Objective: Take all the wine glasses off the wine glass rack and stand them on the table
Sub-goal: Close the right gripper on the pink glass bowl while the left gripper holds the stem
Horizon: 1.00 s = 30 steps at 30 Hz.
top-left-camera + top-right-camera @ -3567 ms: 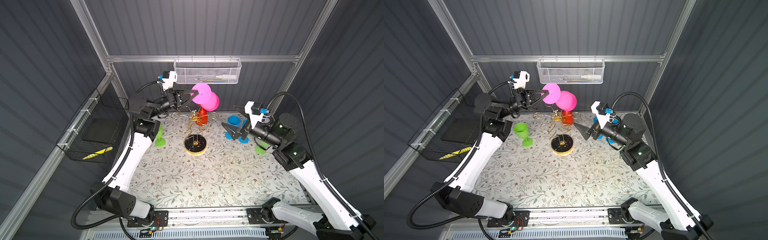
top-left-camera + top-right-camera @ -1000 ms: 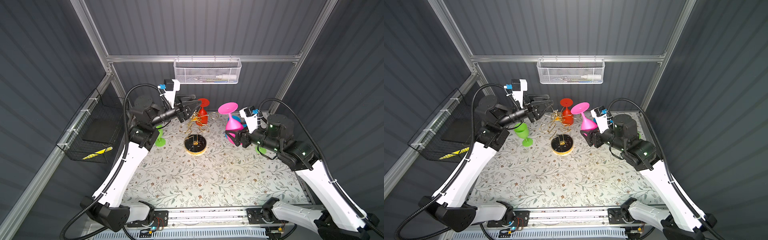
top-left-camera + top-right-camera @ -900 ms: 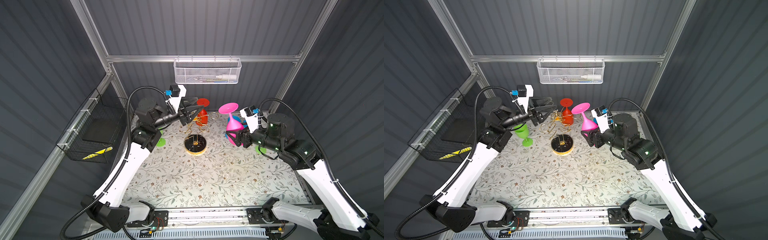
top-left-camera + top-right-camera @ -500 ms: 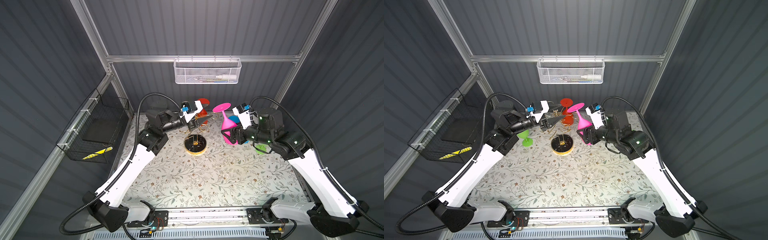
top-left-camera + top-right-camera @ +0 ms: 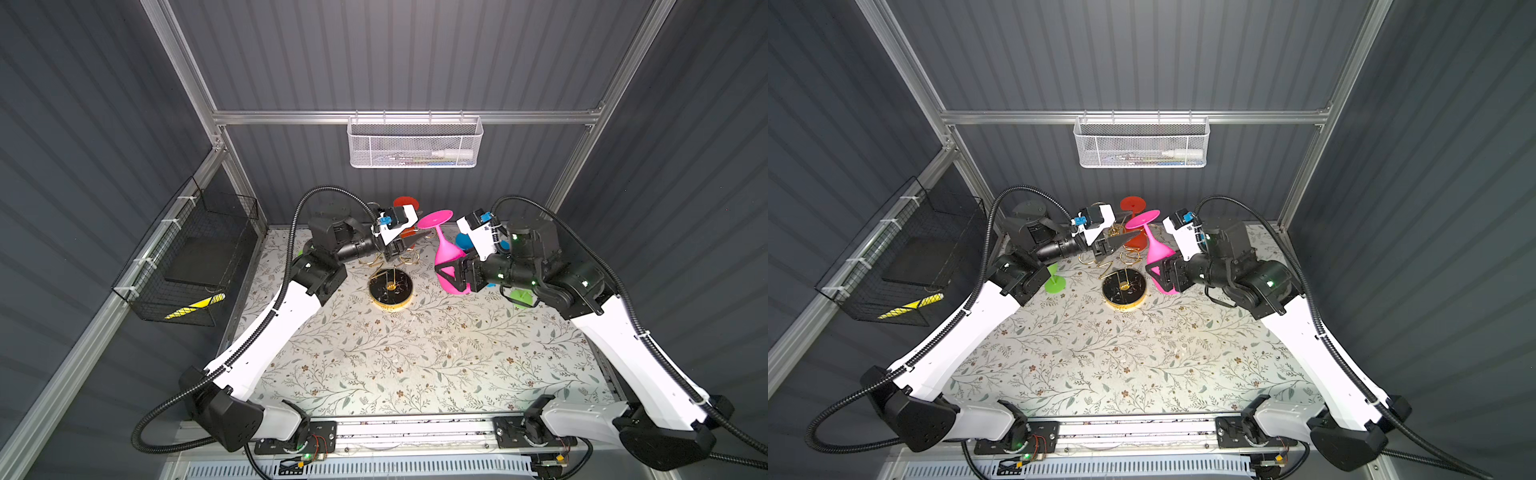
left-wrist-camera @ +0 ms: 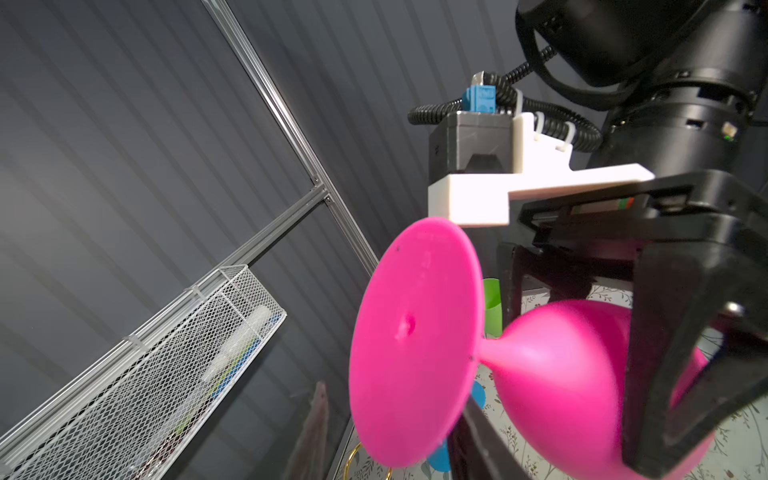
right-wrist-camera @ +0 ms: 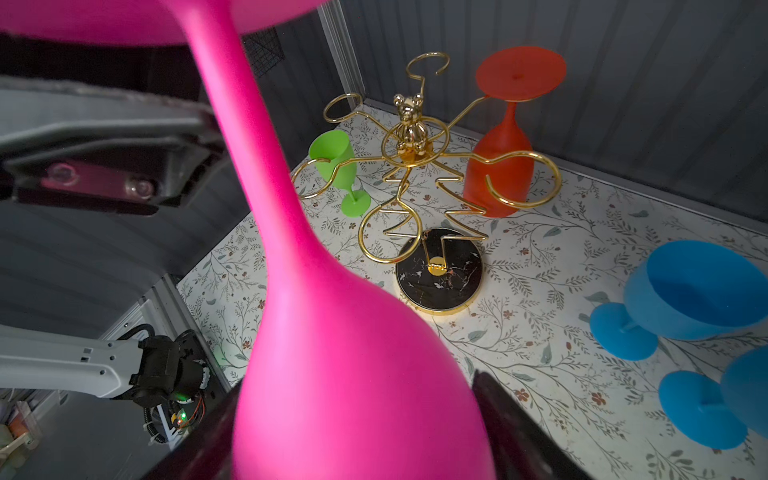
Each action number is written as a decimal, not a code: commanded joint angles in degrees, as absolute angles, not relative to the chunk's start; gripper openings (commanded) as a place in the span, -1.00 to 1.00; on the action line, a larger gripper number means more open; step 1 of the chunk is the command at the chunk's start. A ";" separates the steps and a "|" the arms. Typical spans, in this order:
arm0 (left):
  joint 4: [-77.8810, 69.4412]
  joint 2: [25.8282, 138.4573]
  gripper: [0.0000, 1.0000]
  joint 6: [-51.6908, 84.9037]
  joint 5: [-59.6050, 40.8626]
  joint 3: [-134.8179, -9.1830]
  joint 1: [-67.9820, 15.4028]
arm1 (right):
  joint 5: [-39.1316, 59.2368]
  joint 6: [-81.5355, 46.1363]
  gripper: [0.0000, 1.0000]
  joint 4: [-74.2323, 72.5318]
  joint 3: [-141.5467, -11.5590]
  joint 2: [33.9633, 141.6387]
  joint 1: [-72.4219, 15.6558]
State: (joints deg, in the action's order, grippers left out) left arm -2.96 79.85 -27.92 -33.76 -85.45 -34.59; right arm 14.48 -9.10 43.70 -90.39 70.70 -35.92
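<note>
My right gripper [image 5: 451, 276] [image 5: 1160, 274] [image 7: 357, 436] is shut on the bowl of a pink wine glass [image 5: 446, 253] [image 5: 1154, 249] [image 7: 332, 353], held foot-up and tilted, right of the wine glass rack. The gold wire rack [image 5: 390, 286] [image 5: 1124, 289] [image 7: 438, 274] stands on its round black base. A red wine glass [image 7: 498, 166] [image 5: 1133, 205] hangs upside down from a far arm. My left gripper [image 5: 419, 237] [image 5: 1128, 237] [image 6: 395, 407] is open above the rack, its tips just beside the pink foot [image 6: 415, 332]. I cannot tell whether they touch.
A green glass [image 7: 336, 162] [image 5: 1054, 282] stands upright left of the rack. Blue glasses [image 7: 698, 286] [image 5: 463, 241] and a green one [image 5: 521, 297] sit at the right back, under my right arm. A white mesh basket [image 5: 415, 145] hangs on the back wall, a black wire basket [image 5: 195, 257] on the left.
My left arm has swung right over the rack to the pink glass's foot, its jaws narrowing a little. My right gripper has come down and closed on the pink glass.
</note>
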 commanded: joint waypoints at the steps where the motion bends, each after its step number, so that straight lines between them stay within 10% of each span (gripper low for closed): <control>1: -5.35 79.61 -0.07 -28.30 -32.61 -86.86 -35.11 | 15.56 -10.35 -0.03 42.97 -91.45 71.19 -36.38; 9: -4.93 79.54 -0.36 -28.28 -33.11 -86.84 -35.42 | 16.44 -11.07 -0.01 42.48 -90.97 71.86 -37.37; 15: -4.58 78.68 -0.99 -27.52 -32.41 -86.07 -35.51 | 16.44 -11.75 0.21 41.81 -90.22 71.13 -37.47; 30: -12.11 72.31 -1.00 -1.96 -10.62 -75.84 -35.51 | 22.28 -18.62 0.98 26.66 -81.04 56.35 -30.56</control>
